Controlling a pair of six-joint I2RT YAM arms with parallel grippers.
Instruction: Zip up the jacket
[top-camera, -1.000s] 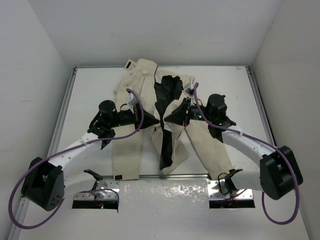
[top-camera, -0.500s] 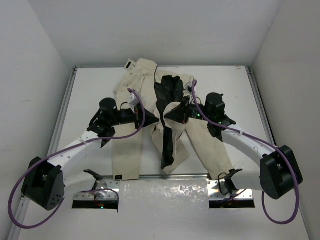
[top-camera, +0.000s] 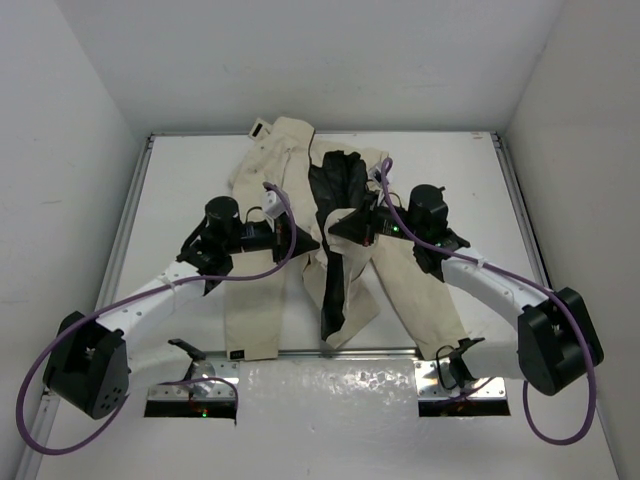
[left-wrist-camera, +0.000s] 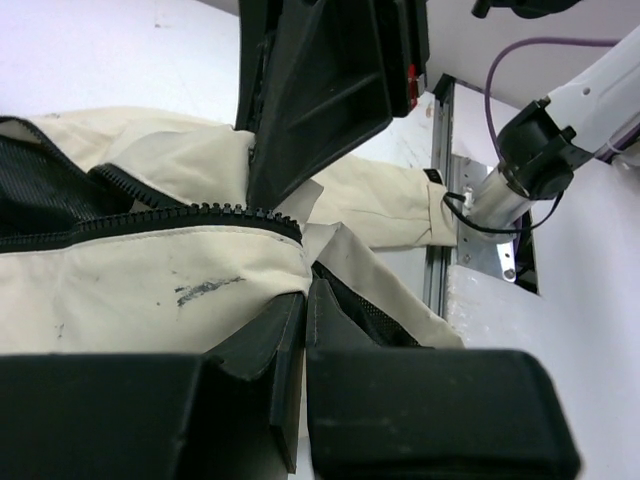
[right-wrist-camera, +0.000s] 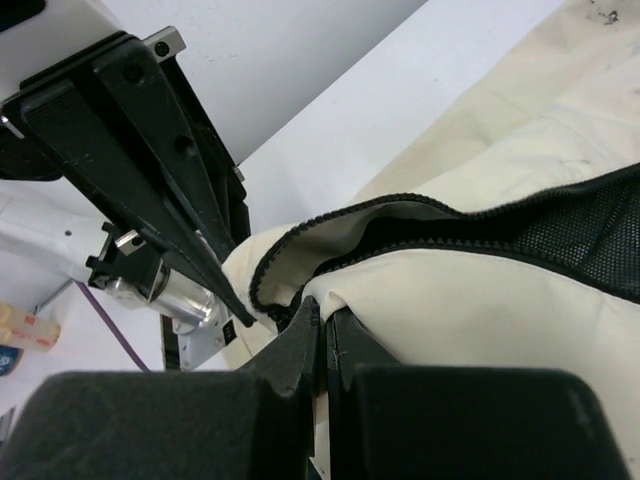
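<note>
The cream-beige jacket (top-camera: 262, 290) lies open on the white table, its black lining (top-camera: 334, 185) showing down the middle. My left gripper (top-camera: 312, 247) is shut on the jacket's left front edge by the dark zipper teeth (left-wrist-camera: 180, 215); cream fabric is pinched between its jaws (left-wrist-camera: 305, 300). My right gripper (top-camera: 333, 230) is shut on the right front edge; in the right wrist view (right-wrist-camera: 322, 322) the cloth folds over its jaws beside the zipper teeth (right-wrist-camera: 300, 235). The two grippers face each other closely, lifting the front edges.
The table's metal front rail (top-camera: 330, 351) and both arm base plates (top-camera: 190, 398) lie near me. Sleeves with small dark cuff tabs (top-camera: 236, 353) reach toward the front edge. White walls close in the table's left, right and back.
My left gripper has stayed nearly in place with its front edge. My right gripper has shifted slightly toward the back. The two front edges are still close together.
</note>
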